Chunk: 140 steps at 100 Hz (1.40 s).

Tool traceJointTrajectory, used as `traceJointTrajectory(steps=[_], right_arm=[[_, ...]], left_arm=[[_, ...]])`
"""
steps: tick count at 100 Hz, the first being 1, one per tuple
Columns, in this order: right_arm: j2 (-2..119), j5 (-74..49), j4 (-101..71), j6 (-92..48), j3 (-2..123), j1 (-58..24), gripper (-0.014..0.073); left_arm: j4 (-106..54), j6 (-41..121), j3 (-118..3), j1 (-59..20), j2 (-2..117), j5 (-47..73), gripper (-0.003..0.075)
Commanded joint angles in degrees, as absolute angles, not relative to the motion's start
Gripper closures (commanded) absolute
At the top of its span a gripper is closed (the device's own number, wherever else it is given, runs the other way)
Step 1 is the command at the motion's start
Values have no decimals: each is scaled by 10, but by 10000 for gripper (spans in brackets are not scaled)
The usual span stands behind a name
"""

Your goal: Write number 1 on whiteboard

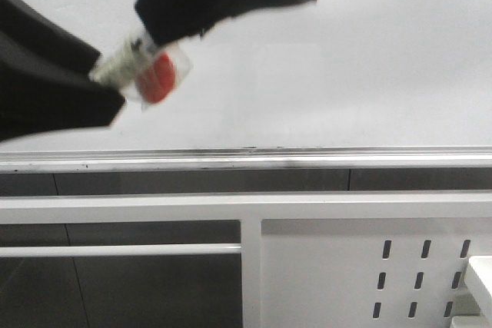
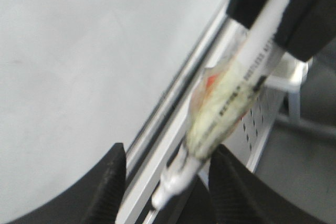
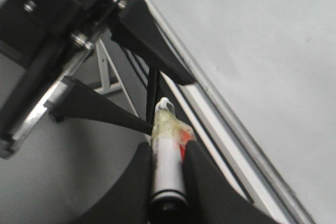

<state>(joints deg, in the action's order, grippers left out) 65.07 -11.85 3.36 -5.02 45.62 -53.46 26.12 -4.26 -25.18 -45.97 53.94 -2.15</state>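
Observation:
The whiteboard (image 1: 346, 74) fills the upper front view, with a silver ledge (image 1: 307, 160) along its bottom edge. No number 1 shows on it. My right gripper (image 1: 157, 24) comes in from the top and is shut on a white marker (image 1: 134, 59) wrapped in yellowed tape with a red patch. The right wrist view shows the marker (image 3: 167, 166) pinched between that gripper's fingers. My left gripper (image 1: 108, 78) comes in from the left. In the left wrist view its jaws stand open on either side of the marker's white tip (image 2: 170, 184), which lies close to one finger.
Below the ledge run a white frame rail (image 1: 231, 207) and a white perforated metal panel (image 1: 369, 266) at the lower right, with dark floor behind. The panel also shows in the left wrist view (image 2: 257, 124).

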Motion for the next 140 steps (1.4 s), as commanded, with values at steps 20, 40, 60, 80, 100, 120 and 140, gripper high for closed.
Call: traceJointTrajectory(steps=[20,40,60,80,100,120,140], right_arm=[[540,-38,38,-9,391,-481,666],[467,-3,29,-9,333,-446,659],[450,62,29,-9,327,-415,660],[473,105,29,-9,327,-373,660],[503,140,29,-9,336,-363,660],[530,129,29,-42,368,-363,660],[536,129,29,-42,374,-336,660]], left_arm=[[105,-50,-220,-454,414,-94,428],[0,-50,-141,-403,355,-252,738],[-133,-50,-69,-361,351,-384,740],[-158,-50,-40,-357,351,-443,740],[-159,-50,-40,-357,351,-443,740],[-160,-50,-40,-357,351,-443,740],[-160,-50,-40,-357,351,-444,740]])
